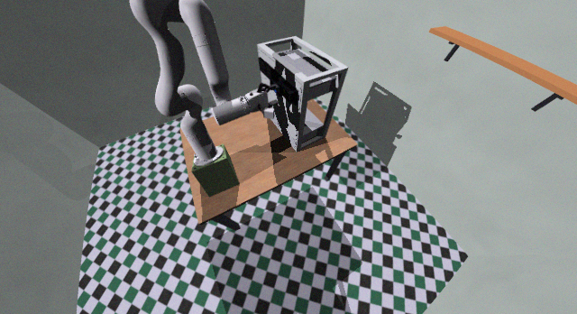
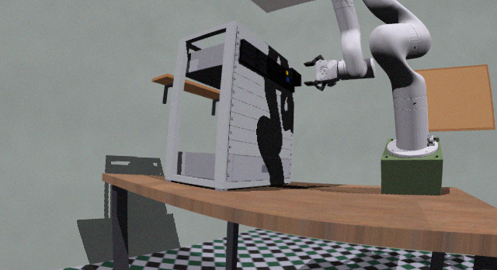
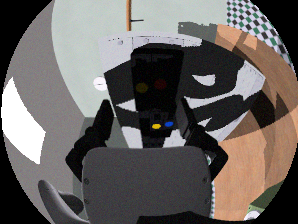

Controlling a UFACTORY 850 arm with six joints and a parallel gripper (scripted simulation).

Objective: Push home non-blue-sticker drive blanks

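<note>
The white rack (image 1: 341,75) (image 2: 229,107) stands on the wooden table (image 1: 252,170) (image 2: 311,212). The black storage chassis (image 1: 283,86) (image 2: 260,62) (image 3: 156,70) sits high in its front. In the wrist view the near blanks carry a yellow sticker (image 3: 156,125) (image 2: 286,72) and a blue sticker (image 3: 169,123) (image 2: 287,79). Farther along, in shadow, are a second yellow sticker (image 3: 141,87) and a red sticker (image 3: 160,84). My gripper (image 1: 267,94) (image 2: 311,73) (image 3: 144,106) is open and empty. It hangs level a short way in front of the blanks with the yellow and blue stickers, apart from them.
My green base block (image 1: 216,174) (image 2: 411,171) stands at the table's other end. A wall shelf (image 1: 505,61) (image 2: 186,85) hangs behind the rack, and an orange board (image 2: 458,99) is on the wall behind my arm. The floor is checkered.
</note>
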